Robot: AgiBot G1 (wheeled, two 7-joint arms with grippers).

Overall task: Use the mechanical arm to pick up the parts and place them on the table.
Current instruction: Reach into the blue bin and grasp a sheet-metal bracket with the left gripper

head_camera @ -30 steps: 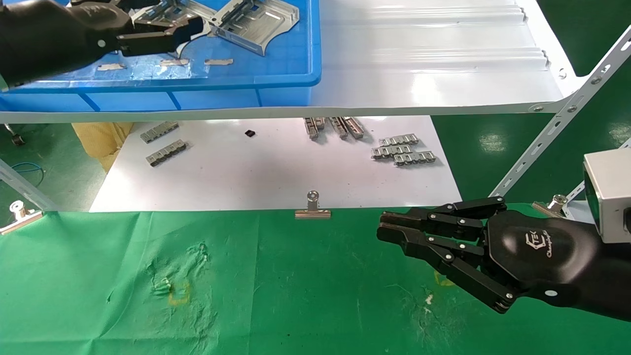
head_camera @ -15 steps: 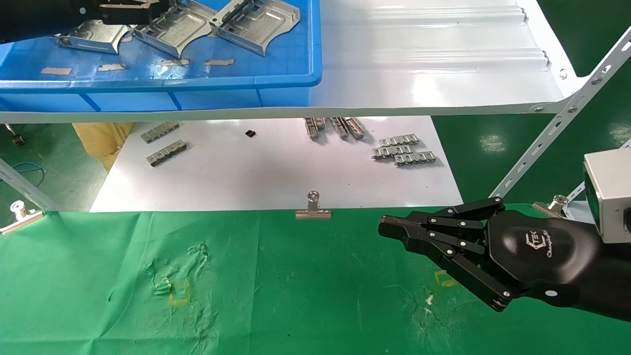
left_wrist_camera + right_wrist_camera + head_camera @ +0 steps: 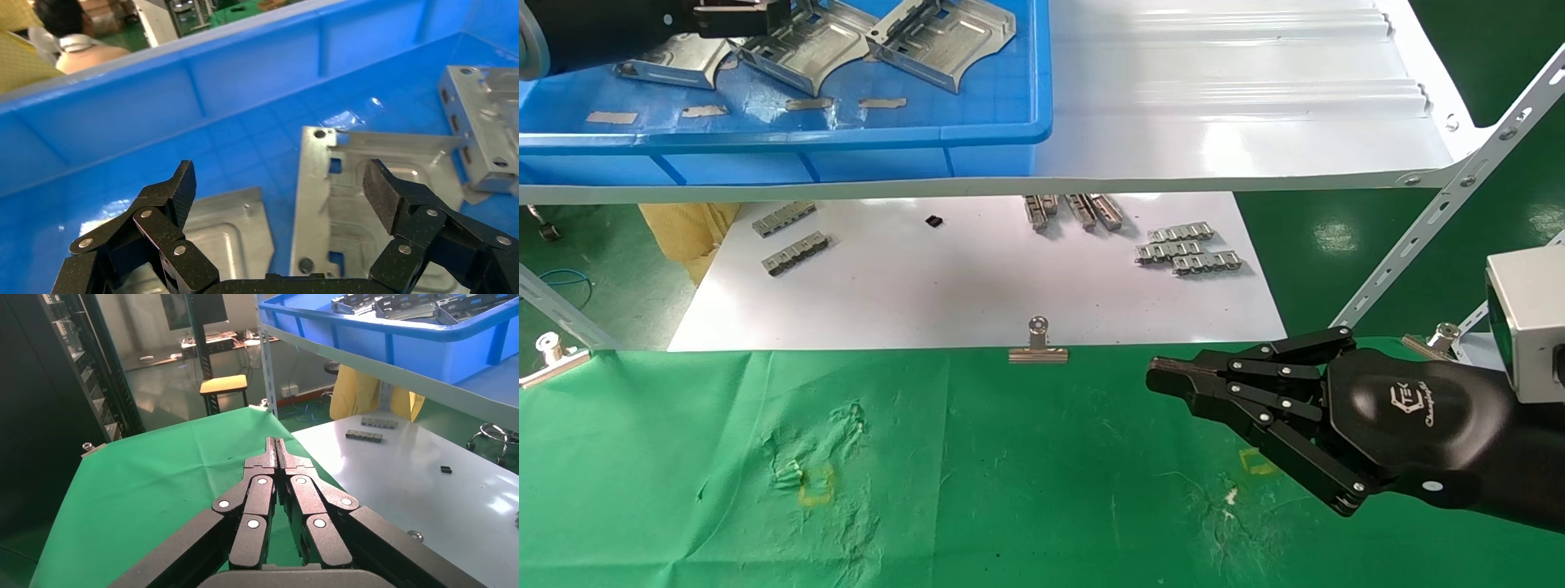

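Shiny stamped sheet metal, so the parts [image 3: 944, 37] should be stiff and fairly light but slick, probably with sharp cut edges. All of them sit in the blue bin [image 3: 1001, 131] up on the white shelf [image 3: 1238, 122]; none is on the green surface [image 3: 1009, 474] yet.

The left pincer [image 3: 278, 196] hangs over the bin with its fingers spread wide, holding nothing. A flat embossed plate [image 3: 367, 202] lies right below the gap. I'd guess flat faces are a bad bet, since the pads would skate off. An upturned side wall or a plate edge looks better, with one pad on each side of the thin metal.

The head view only catches the left arm at the top corner, so you can't really judge its fingers from there. The left wrist view fills that in: spread fingers, another bracket [image 3: 226, 229] under the near finger, and a boxier one [image 3: 483, 141] off to the side.

The right pincer [image 3: 1164, 380] is parked over the green cloth. The right wrist view shows its fingers pressed together and empty.
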